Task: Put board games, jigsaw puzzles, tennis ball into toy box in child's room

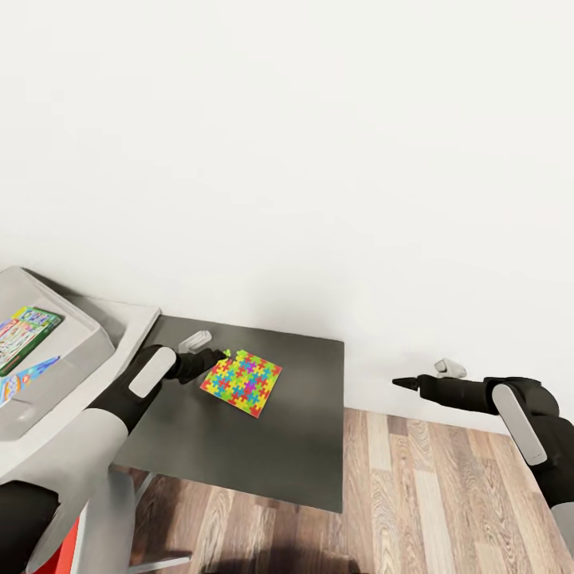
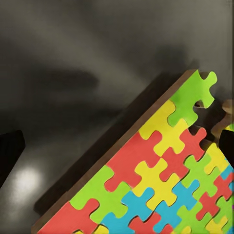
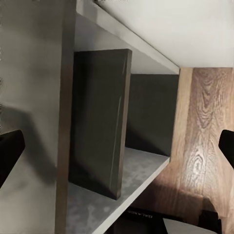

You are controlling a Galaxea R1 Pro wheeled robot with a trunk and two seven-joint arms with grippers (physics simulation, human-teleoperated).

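One jigsaw puzzle (image 1: pixel 241 381) of yellow, red, blue and green pieces lies on the table's dark-grey lower wing (image 1: pixel 263 454). My left gripper (image 1: pixel 203 351) is open at the puzzle's back-left edge, with its fingers on either side of that edge. Up close, the jigsaw puzzle (image 2: pixel 161 180) shows its brown edge and a shadow under it. The grey toy box (image 1: pixel 84 323) stands on the light desk top at the far left. It holds a green-edged board game (image 1: pixel 28 335) and a blue patterned one (image 1: pixel 24 381). My right gripper (image 1: pixel 422 376) hangs open over the floor.
The dark wing ends in a front edge and a right edge, with wood-plank floor (image 1: pixel 430 494) beyond them. A white wall runs behind the table. The right wrist view looks at a dark upright panel (image 3: pixel 100 122) on a grey shelf (image 3: pixel 122 185), beside the floor.
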